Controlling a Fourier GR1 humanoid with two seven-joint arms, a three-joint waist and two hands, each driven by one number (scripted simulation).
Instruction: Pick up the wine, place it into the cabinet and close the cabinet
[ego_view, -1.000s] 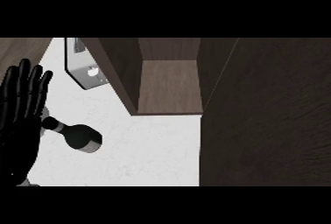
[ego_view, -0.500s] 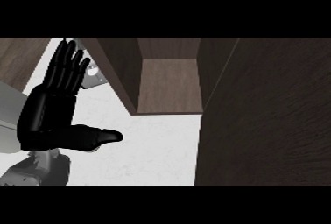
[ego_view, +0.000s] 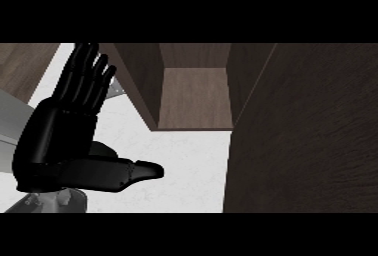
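Since a second back the left hand (ego_view: 55, 145) has slid in from the left edge, right over the bottle, and now it fills most of that side. Its fingers (ego_view: 85, 80) are straight and point up the view, nothing curled. The thumb (ego_view: 122, 172) sticks out sideways to the right. So it's released, not gripping anything yet.

The wine (ego_view: 105, 149) is nearly all hidden. Just a dark rounded sliver pokes out at the palm's right edge, right above the thumb, in the crook between thumb and palm. A second ago it stood upright, seen from above with the neck appearing up-left toward the hand, but I can't confirm that axis now. My guess is the coming move is curling round it from here. It's the only hand showing anyway.

Further out is the white counter (ego_view: 184, 170), then the open cabinet (ego_view: 196, 95) up and right of the wine, with its door (ego_view: 303, 125) swung wide along the right.
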